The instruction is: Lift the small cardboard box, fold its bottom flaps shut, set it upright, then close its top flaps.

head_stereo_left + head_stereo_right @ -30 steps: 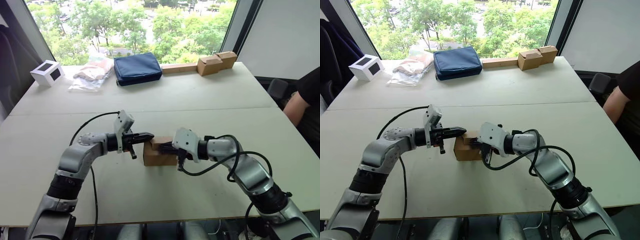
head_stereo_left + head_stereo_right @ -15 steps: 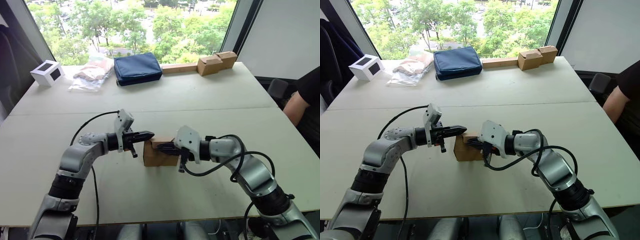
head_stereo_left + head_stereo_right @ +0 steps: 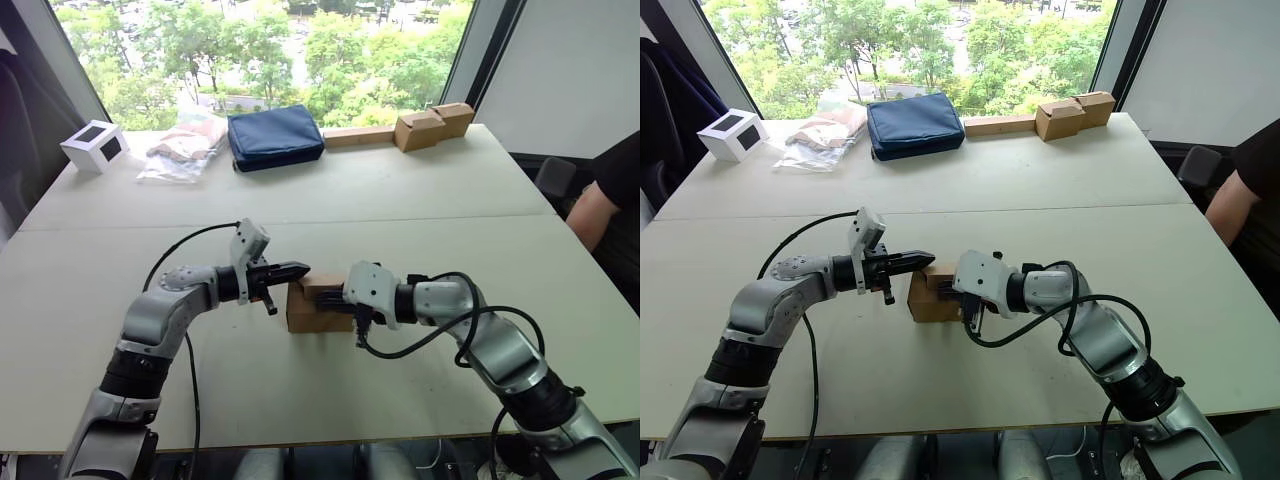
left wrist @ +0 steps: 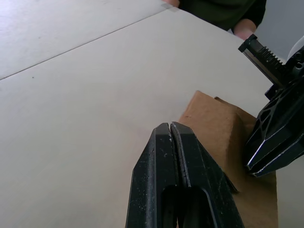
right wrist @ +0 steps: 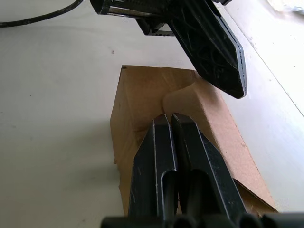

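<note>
Your small cardboard box (image 3: 318,306) sits on the bench (image 3: 400,210) at the middle of the head view, its long side running left to right across the frame. Your left gripper (image 3: 297,270), fingers pressed together and holding nothing, hovers over its upper left corner. Your right gripper (image 3: 338,297), also closed and empty, lies over its top. Along the top of the frame stand a white cube box (image 3: 94,146), a blue pouch (image 3: 274,137) and tan boxes (image 3: 433,125).

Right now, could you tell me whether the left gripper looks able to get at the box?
Probably yes. The left gripper, fingers shut, is already at the box's upper left edge, and nothing lies between them. The right gripper, also shut, works from the other side.
</note>
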`<state>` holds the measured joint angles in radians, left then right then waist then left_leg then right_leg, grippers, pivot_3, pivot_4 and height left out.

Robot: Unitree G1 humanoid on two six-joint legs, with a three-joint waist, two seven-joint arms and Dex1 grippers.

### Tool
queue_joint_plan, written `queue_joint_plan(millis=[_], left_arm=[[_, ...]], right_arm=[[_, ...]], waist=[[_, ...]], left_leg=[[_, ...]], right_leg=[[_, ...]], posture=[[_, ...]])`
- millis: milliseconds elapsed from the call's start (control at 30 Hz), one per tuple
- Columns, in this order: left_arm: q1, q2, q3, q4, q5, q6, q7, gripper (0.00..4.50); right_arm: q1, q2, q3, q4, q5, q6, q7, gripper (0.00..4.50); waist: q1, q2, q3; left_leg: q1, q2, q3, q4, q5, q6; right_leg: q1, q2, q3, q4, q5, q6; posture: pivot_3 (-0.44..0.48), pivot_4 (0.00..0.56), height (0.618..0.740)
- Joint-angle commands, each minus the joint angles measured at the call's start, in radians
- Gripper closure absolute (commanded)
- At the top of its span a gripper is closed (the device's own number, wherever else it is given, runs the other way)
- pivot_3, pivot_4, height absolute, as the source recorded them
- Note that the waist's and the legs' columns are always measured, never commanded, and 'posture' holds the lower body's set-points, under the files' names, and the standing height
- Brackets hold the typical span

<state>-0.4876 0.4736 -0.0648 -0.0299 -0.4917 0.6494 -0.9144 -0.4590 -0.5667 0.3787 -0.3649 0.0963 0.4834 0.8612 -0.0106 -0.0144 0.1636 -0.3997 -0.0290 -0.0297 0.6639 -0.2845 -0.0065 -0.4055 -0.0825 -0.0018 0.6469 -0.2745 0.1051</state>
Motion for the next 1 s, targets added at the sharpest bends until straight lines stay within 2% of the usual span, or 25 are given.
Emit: queue_joint_plan(millis=[33, 467, 733, 867, 1000], left_arm=[[-0.005, 0.007, 0.017, -0.031, -0.015, 0.001, -0.004, 4.50], [0.007, 0.040, -0.033, -0.067, 0.032, -0.034, -0.036, 4.50], [0.016, 0.078, -0.094, -0.051, 0.120, -0.117, -0.059, 4.50], [0.006, 0.060, -0.064, -0.049, 0.098, -0.109, -0.045, 4.50], [-0.024, 0.025, 0.032, -0.116, -0.017, -0.007, 0.006, 4.50]], right_arm=[[-0.021, 0.008, -0.008, 0.013, -0.029, -0.026, -0.019, 4.43], [-0.027, 0.009, -0.006, 0.021, -0.043, -0.007, -0.008, 4.43], [-0.002, 0.025, -0.074, -0.049, 0.089, 0.087, 0.026, 4.43], [-0.002, 0.031, -0.121, -0.053, 0.132, 0.113, 0.010, 4.43], [-0.008, 0.048, -0.187, -0.044, 0.175, 0.134, -0.019, 4.43]], waist=[[0.000, 0.000, 0.000], [0.001, 0.000, 0.000], [0.000, 0.000, 0.000], [0.000, 0.000, 0.000], [0.000, -0.001, 0.000]], left_leg=[[0.000, 0.000, 0.000, 0.000, 0.000, 0.000], [0.000, 0.000, 0.000, 0.000, 0.000, 0.000], [0.000, 0.000, 0.000, 0.000, 0.000, 0.000], [0.000, 0.000, 0.000, 0.000, 0.000, 0.000], [0.000, 0.000, 0.000, 0.000, 0.000, 0.000]], right_leg=[[0.000, 0.000, 0.000, 0.000, 0.000, 0.000], [0.000, 0.000, 0.000, 0.000, 0.000, 0.000], [0.000, 0.000, 0.000, 0.000, 0.000, 0.000], [0.000, 0.000, 0.000, 0.000, 0.000, 0.000], [0.000, 0.000, 0.000, 0.000, 0.000, 0.000]], posture=[[0.000, 0.150, 0.737], [0.000, 0.150, 0.737], [0.000, 0.150, 0.737], [0.000, 0.150, 0.737], [0.000, 0.150, 0.737]])
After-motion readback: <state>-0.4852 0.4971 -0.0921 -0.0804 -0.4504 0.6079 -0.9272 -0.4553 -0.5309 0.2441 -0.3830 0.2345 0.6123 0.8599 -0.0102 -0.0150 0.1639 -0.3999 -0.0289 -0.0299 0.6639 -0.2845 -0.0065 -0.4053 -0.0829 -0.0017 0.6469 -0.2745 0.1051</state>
